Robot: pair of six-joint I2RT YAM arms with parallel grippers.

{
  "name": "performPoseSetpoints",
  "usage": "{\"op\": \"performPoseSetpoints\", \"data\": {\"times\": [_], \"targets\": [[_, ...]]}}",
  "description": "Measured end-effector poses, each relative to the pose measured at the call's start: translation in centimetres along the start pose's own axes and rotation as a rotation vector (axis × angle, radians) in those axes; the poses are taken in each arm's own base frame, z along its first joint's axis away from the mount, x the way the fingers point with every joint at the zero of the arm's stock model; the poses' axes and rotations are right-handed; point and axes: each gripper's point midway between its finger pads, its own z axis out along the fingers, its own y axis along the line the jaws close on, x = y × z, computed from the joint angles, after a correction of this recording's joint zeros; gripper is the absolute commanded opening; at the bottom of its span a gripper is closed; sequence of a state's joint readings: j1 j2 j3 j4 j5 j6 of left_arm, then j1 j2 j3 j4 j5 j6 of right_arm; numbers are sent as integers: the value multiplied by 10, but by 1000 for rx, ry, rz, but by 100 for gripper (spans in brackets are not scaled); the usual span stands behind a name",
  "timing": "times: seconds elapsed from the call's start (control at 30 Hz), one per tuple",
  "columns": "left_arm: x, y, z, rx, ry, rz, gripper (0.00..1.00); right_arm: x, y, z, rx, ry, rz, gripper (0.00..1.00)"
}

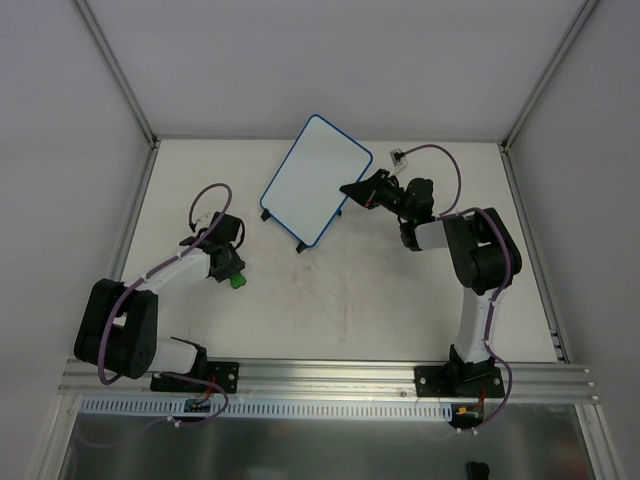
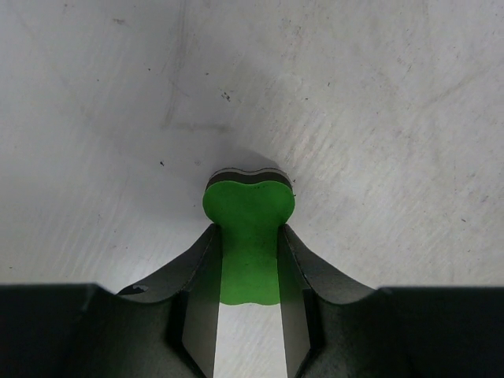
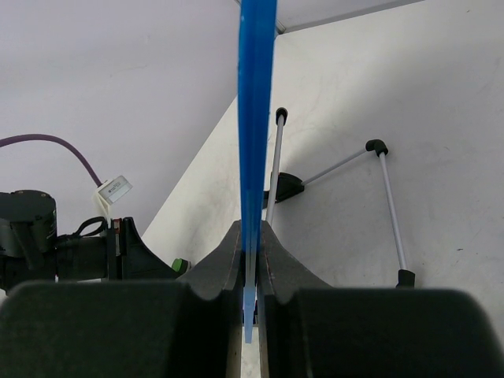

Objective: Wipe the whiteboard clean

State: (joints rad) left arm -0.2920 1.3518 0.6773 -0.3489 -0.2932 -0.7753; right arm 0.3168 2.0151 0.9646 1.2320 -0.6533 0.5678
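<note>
Where the right claw [image 1: 349,189] pinches the blue rim of its right long edge, the whiteboard [image 1: 315,178] sits at the far middle of the worktop [image 1: 400,300]. Its unmarked face is turned upward and its long axis runs near-left to far-right. Well apart at left, the left claw [image 1: 234,272] squeezes a green eraser [image 1: 238,281].

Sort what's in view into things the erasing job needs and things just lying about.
Needed:
- whiteboard, its blue edge clamped by the right fingers
- green eraser, pinched in the left fingers

Just lying about:
- small black object on the near side of the rail
- white tag beside the right arm's cable
</note>
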Motion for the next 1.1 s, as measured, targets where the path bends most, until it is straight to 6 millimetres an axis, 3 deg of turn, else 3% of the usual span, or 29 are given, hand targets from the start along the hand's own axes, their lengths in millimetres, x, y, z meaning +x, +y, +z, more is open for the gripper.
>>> {"op": "performPoseSetpoints", "data": {"times": [0.13,0.23,0.4,0.7,0.93,1.1], "targets": [[0,-2,1,11,17,-8,31,0,0,0,-1,1,0,1],[0,-3,0,15,20,-11,34,0,0,0,-1,1,0,2],[-5,-4,-4,32,3,-19,51,0,0,0,-1,1,0,7],[-17,-7,-21,87,-59,-42,57,0,0,0,-1,2,0,9],[-21,1,-33,105,-118,-60,57,4,1,-1,-8,18,-3,23],[-28,0,-41,130,-152,-72,61,9,4,0,-21,37,-3,27]]}}
